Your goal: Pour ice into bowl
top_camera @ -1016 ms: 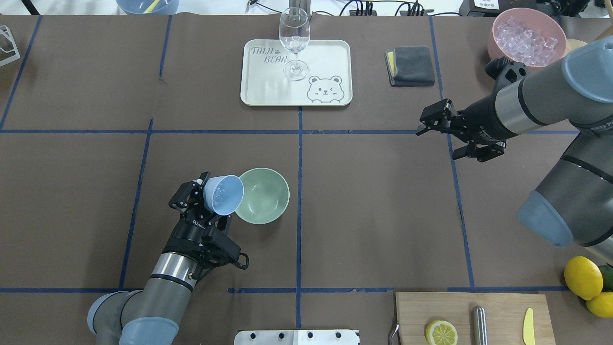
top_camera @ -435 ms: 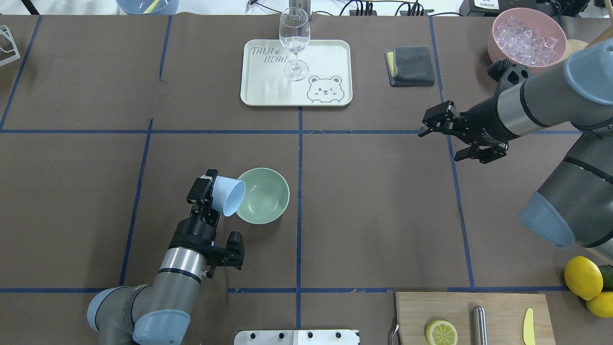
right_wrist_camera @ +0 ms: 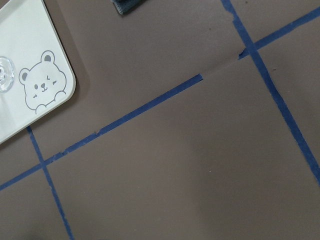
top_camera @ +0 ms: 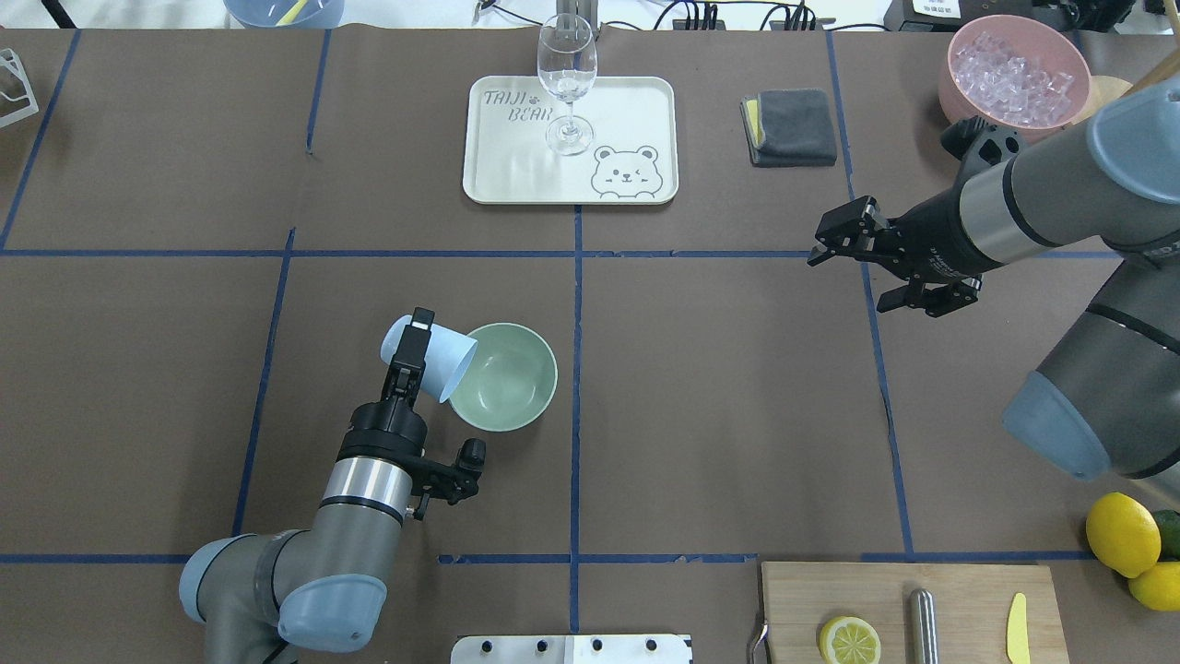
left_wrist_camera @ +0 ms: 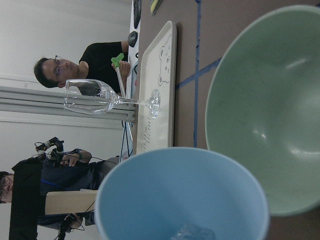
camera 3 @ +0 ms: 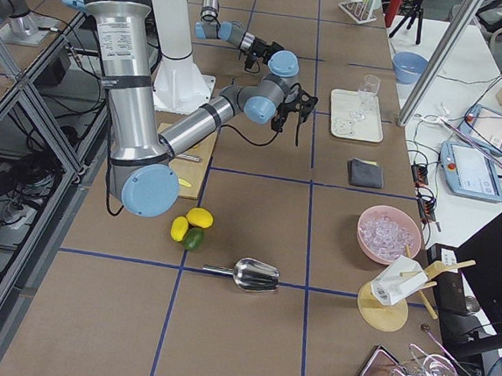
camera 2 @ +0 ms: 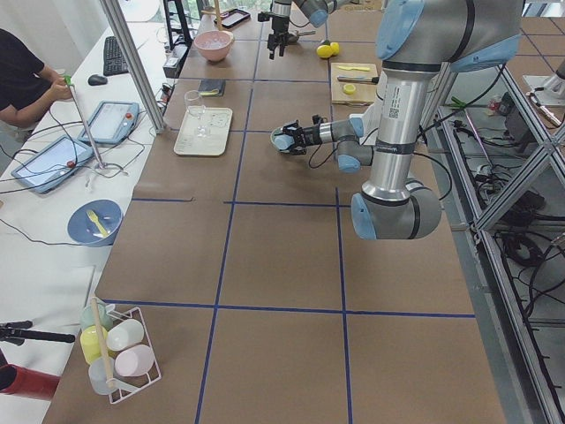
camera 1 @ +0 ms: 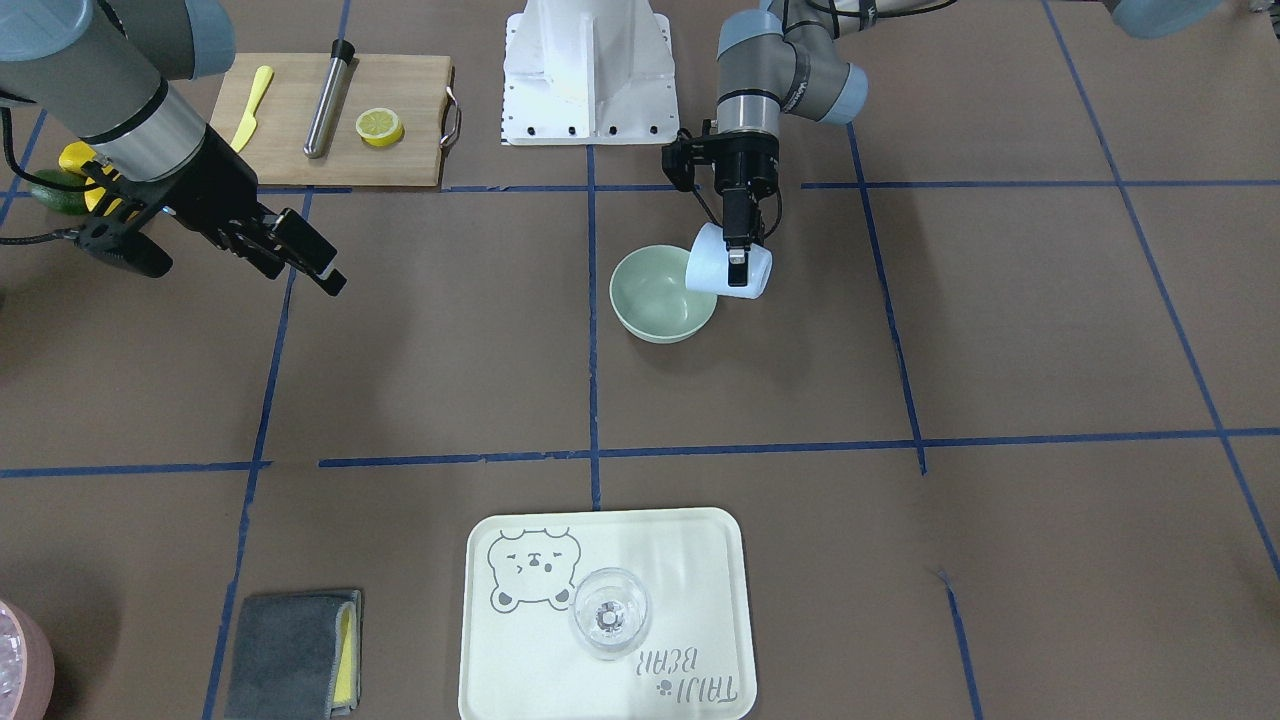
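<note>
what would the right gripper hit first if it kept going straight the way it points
Probably the table: the open right gripper slants down toward the tray, and its wrist view shows brown covering just short of the tray's corner. Depth is uncertain.

The cup [top_camera: 449, 365] is leaning over the left rim of the bowl [top_camera: 518, 385], perhaps touching it; far behind them, the glass [top_camera: 566, 85] is standing on the tray [top_camera: 636, 111].

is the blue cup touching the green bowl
Cannot tell. In the overhead and front-facing views the blue cup overlaps the rim of the bowl, but no view shows contact or a gap plainly.
</note>
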